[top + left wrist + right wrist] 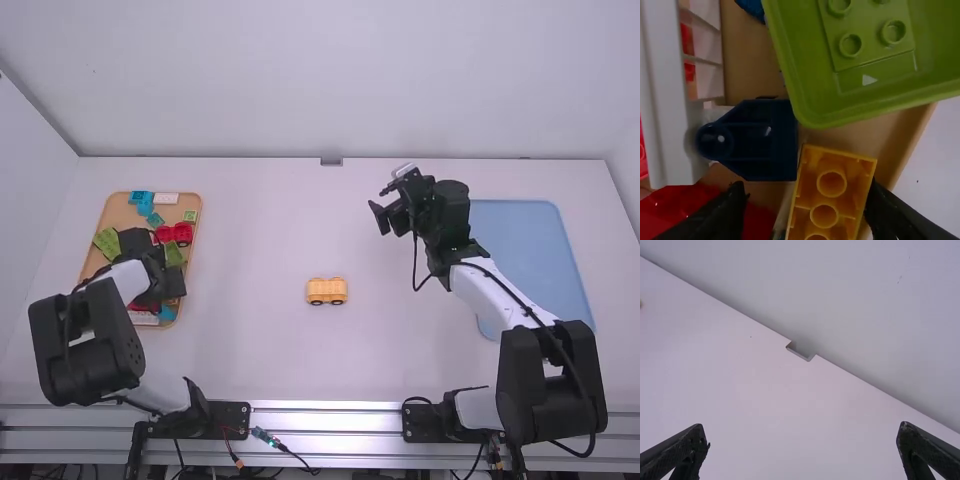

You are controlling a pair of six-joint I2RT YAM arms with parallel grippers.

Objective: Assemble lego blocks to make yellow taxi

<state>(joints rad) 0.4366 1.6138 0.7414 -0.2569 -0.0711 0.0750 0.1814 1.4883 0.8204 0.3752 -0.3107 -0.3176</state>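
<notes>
Your left claw is spread astride the yellow block, likely to lift it from the tray beneath, while your right claw hangs open, empty.

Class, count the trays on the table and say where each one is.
2: the tan tray at the high view's left, and the blue tray at its right, partly covered by the right arm. No others seem hidden.
</notes>
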